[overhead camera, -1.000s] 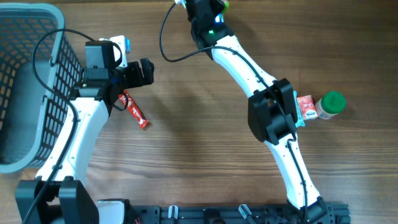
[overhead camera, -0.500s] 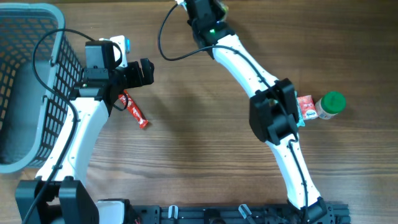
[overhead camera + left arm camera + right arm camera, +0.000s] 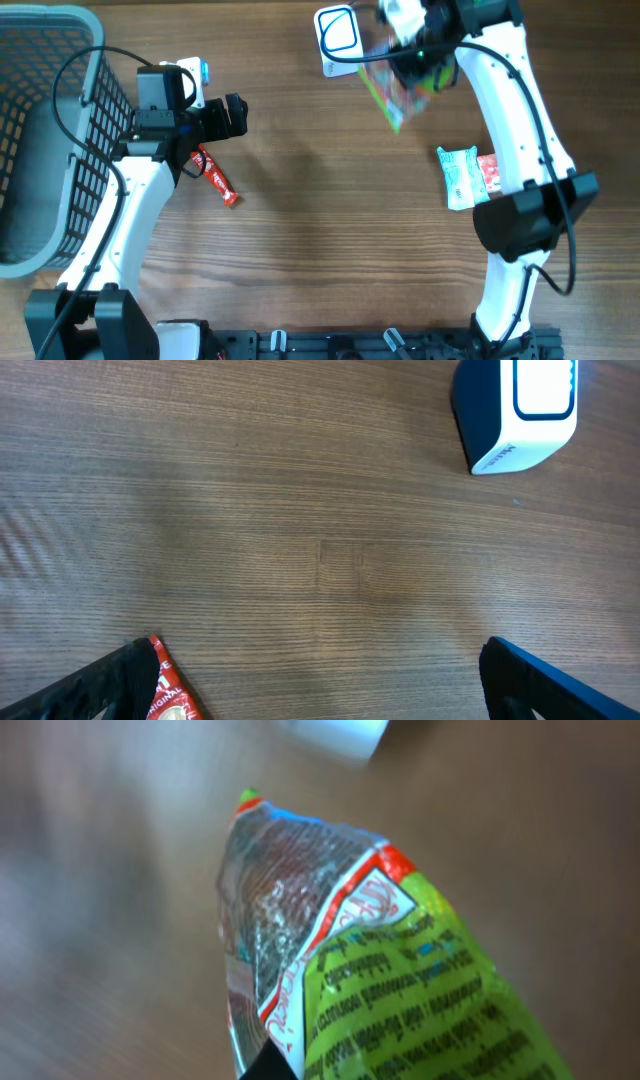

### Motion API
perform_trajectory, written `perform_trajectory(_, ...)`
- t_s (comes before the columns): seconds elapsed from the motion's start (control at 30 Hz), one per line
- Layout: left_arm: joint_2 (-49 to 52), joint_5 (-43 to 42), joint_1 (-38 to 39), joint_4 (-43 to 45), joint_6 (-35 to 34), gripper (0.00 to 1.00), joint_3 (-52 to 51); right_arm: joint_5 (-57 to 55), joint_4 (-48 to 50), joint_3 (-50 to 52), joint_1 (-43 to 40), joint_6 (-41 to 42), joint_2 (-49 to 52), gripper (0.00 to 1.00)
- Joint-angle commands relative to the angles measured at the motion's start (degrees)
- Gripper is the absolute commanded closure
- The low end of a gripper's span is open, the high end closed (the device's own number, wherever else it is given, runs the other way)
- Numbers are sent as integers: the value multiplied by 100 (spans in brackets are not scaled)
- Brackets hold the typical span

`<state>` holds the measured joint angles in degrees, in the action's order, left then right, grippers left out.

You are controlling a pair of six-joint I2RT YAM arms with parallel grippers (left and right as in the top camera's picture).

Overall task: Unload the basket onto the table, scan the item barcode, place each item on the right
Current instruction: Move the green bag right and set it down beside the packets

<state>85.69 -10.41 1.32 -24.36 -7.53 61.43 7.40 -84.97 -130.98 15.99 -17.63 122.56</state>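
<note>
Seen from above, the right gripper was clamped shut on one end of a crinkled green foil snack bag with red trim and a silver seam; the bag hung out ahead of the fingers, lifted off the table and blurred in the picture. Just to the left of the bag and that gripper sat the small white barcode scanner with a blue-outlined window; bag and scanner looked close, though whether they touched could not be told. In the right wrist view only fine blurred print showed on the bag; no barcode could be made out.

The left gripper hovered over bare wood with its fingers wide apart, holding nothing; a thin red sachet lay just below it, and a grey plastic mesh basket stood behind it. Near the right arm's elbow lay a teal-and-white packet and a red packet side by side.

Likely risks from here: the bag, moving away from the scanner to be set down, might land badly; gripped by one end only, the bag could swing or slip.
</note>
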Motion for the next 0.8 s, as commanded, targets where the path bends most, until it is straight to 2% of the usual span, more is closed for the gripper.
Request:
perform_trajectory(0.0, -42, -46, -26, 13, 131, 0, 11, 509, -315, 608, -11, -92, 444, 96)
perform_trajectory(0.1, -42, -46, -26, 13, 131, 0, 11, 354, -304, 1412, -11, -448, 463, 96)
perform_trajectory(0.23, -42, -46, -26, 13, 131, 0, 11, -1071, -127, 2573, -11, -450, 463, 96)
perform_trajectory(0.33, -42, -46, -28, 13, 131, 0, 11, -1827, 157, 3047, -11, -164, 463, 96)
perform_trajectory(0.43, -42, -46, -26, 13, 131, 0, 11, -1834, 466, 3093, -11, -164, 463, 76)
perform_trajectory(0.47, -42, -46, -26, 13, 131, 0, 11, -1860, 531, 3093, -11, -166, 463, 62)
perform_trajectory(0.5, -42, -46, -26, 13, 131, 0, 11, -1934, 586, 3093, -11, -164, 463, 40)
perform_trajectory(0.53, -42, -46, -26, 13, 131, 0, 11, -2068, 654, 3091, -11, -162, 463, 30)
perform_trajectory(0.63, -42, -46, -26, 13, 131, 0, 11, -2310, 702, 2970, -11, -92, 461, 21)
perform_trajectory(0.77, -42, -46, -26, 13, 131, 0, 11, -2358, 745, 2330, -11, 538, 369, 19)
